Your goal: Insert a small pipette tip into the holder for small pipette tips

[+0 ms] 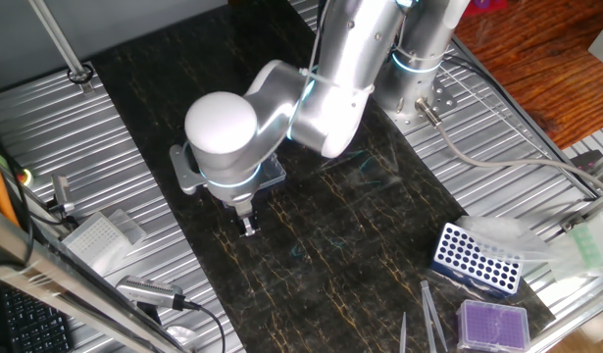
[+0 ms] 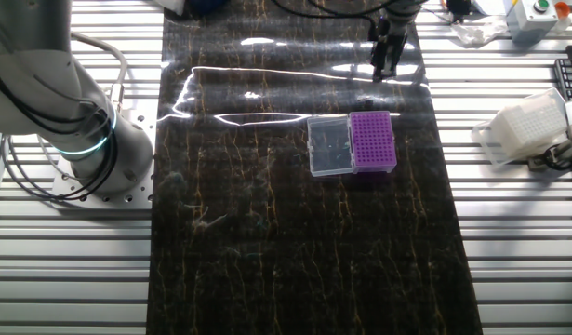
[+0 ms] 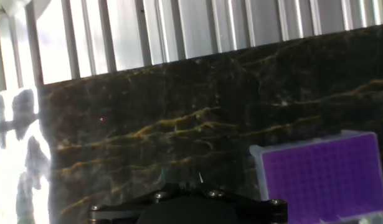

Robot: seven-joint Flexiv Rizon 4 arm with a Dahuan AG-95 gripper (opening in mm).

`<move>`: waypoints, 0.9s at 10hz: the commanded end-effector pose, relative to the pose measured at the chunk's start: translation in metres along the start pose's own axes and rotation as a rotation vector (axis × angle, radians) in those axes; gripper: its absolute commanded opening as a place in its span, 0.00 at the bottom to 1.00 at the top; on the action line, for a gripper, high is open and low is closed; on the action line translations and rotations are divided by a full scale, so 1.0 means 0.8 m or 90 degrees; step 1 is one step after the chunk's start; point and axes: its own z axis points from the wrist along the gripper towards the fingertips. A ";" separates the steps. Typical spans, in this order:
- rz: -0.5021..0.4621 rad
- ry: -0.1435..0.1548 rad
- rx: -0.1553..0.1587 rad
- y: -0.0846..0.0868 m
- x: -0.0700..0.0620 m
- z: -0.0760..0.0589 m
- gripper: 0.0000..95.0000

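The holder for small pipette tips (image 2: 372, 141) has a purple gridded top and a clear lid panel (image 2: 328, 145) joined on its left. It lies in the middle of the dark mat. In the hand view its purple top (image 3: 325, 177) is at the lower right. In one fixed view the arm hides almost all of it. My gripper (image 2: 387, 73) hangs over the far edge of the mat, apart from the holder. Its jaws stand close together. A thin pale sliver, the small pipette tip (image 3: 200, 178), pokes out just beyond the gripper body.
A blue rack with large round holes (image 1: 476, 260), a purple box (image 1: 492, 324) under a closed clear lid and grey tweezers (image 1: 430, 314) lie at the mat's corner. A white box (image 2: 523, 130) sits on the ribbed metal table (image 2: 509, 242). The arm base (image 2: 76, 140) stands beside the mat.
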 end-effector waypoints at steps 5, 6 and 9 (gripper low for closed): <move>-0.010 0.004 0.000 -0.017 0.011 0.004 0.00; -0.012 0.004 -0.001 -0.019 0.012 0.007 0.00; -0.010 0.004 -0.001 -0.021 0.014 0.021 0.00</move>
